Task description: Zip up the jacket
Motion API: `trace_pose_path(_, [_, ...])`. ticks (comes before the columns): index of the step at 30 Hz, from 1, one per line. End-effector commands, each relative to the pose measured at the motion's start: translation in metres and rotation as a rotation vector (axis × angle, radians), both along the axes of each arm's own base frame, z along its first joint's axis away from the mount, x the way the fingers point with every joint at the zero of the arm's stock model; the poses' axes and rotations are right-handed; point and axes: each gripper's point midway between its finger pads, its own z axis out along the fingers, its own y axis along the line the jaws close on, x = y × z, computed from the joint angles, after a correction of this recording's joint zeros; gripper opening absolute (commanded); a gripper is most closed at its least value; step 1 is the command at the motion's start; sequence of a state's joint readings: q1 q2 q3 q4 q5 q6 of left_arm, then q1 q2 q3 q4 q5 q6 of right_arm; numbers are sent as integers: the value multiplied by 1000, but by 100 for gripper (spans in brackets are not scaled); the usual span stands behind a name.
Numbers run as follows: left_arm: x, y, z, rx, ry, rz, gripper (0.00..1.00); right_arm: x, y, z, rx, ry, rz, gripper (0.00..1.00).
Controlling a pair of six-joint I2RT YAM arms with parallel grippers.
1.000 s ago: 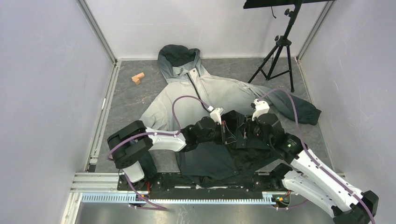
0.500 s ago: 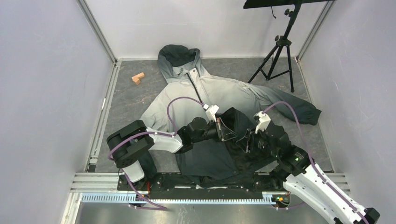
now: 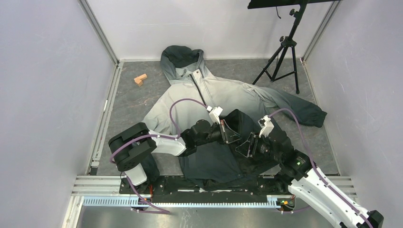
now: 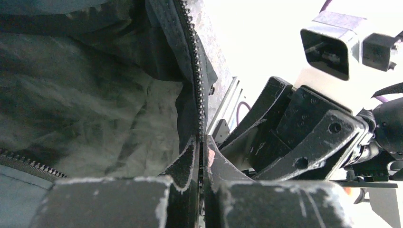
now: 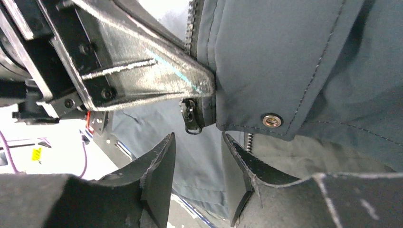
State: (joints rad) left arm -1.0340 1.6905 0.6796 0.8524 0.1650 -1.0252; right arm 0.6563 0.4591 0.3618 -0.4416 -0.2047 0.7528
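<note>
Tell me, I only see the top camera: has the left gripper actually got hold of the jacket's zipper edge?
Observer: Yes. The left wrist view shows the left gripper shut on the jacket, with the zipper teeth running up from between its fingers.
Operator: And the right gripper?
Observer: The right gripper is open, with nothing between its fingers.
Operator: Where's the slider?
Observer: What looks like the slider sits just past the right fingertips at the hem corner, with a metal snap off to its side on the hem.
</note>
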Motion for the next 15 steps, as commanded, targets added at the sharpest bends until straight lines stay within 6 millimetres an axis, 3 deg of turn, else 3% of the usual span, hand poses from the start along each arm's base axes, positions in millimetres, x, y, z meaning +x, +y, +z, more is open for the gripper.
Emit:
trace_pose_path(1, [2,1,21,-14,-102,34,2,11,-3,9,66,23,-124,44])
trace_pose_path(3, [1,0,22,-9,-122,34,2,13,-7,7,65,57,-175,39])
trace_pose_path(9, [0,5,23,-10,-160,50,2,16,-11,-1,38,93,-218,39])
trace_pose_path(15, [2,12,34,-51,-191,83,2,12,-28,-30,-75,129,-255,11])
